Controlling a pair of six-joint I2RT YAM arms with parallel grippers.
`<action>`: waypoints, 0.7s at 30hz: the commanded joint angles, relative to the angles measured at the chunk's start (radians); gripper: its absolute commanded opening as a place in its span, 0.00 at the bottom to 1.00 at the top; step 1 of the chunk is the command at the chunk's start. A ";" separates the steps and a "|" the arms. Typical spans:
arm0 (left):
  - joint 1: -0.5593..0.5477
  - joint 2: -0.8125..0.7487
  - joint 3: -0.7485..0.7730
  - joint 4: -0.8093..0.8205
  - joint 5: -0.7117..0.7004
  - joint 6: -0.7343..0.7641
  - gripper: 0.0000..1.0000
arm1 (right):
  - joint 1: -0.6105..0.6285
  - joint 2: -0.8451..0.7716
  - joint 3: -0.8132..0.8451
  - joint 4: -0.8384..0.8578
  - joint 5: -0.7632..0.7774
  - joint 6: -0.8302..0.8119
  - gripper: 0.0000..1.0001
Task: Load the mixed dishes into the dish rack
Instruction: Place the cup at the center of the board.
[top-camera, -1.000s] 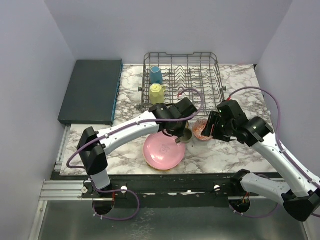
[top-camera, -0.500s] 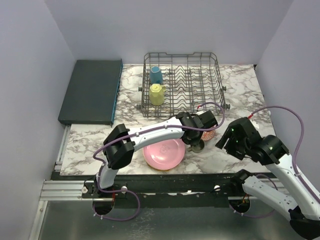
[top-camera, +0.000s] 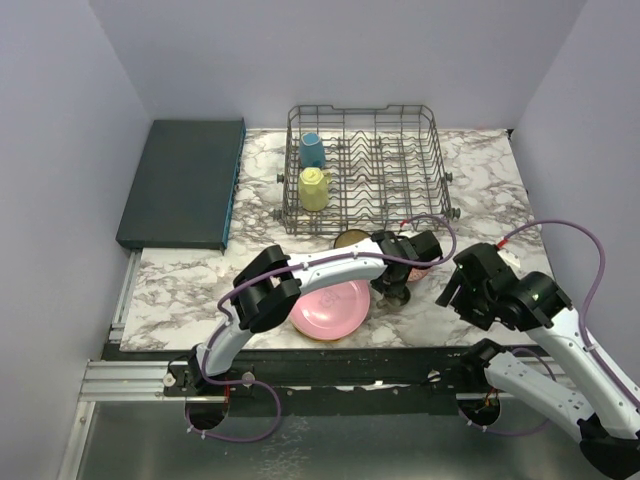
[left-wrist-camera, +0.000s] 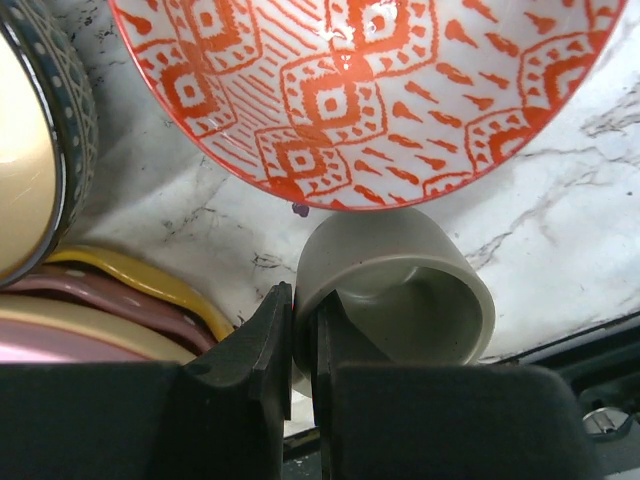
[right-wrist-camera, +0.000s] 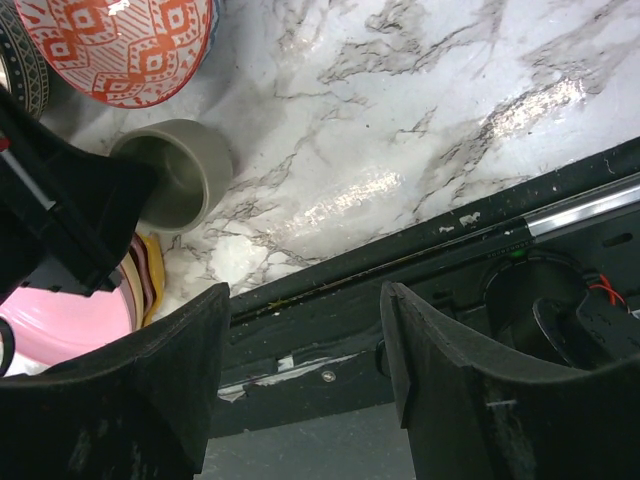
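My left gripper (left-wrist-camera: 300, 310) is shut on the wall of the grey-green mug (left-wrist-camera: 400, 290), one finger inside and one outside. The mug lies tilted on the marble, just in front of the red-patterned bowl (left-wrist-camera: 350, 90). A brown bowl (top-camera: 350, 240) with a dark patterned rim stands left of it, by the stacked plates with the pink plate (top-camera: 330, 308) on top. My right gripper (right-wrist-camera: 303, 300) is open and empty over the table's near edge, right of the mug (right-wrist-camera: 175, 175). The dish rack (top-camera: 420, 170) at the back holds a blue mug (top-camera: 312, 150) and a yellow mug (top-camera: 314, 188).
A flat dark teal slab (top-camera: 182, 182) lies at the back left. The black frame rail (top-camera: 330, 365) runs along the table's near edge, right under my right gripper. My left arm (top-camera: 320, 268) stretches across above the plates.
My left gripper has carried the mug to the right, from the plate's far edge to beside the red-patterned bowl, uncovering the brown bowl. My right arm has pulled back from that bowl toward the near edge.
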 joint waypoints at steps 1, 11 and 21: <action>-0.009 0.023 0.032 -0.001 -0.015 -0.022 0.00 | 0.006 -0.002 -0.008 -0.002 0.025 0.006 0.68; -0.020 0.013 -0.005 -0.001 -0.013 -0.031 0.08 | 0.006 0.027 -0.039 0.084 -0.020 -0.035 0.68; -0.023 -0.024 -0.035 -0.001 -0.033 -0.014 0.34 | 0.007 0.066 -0.046 0.145 -0.042 -0.070 0.68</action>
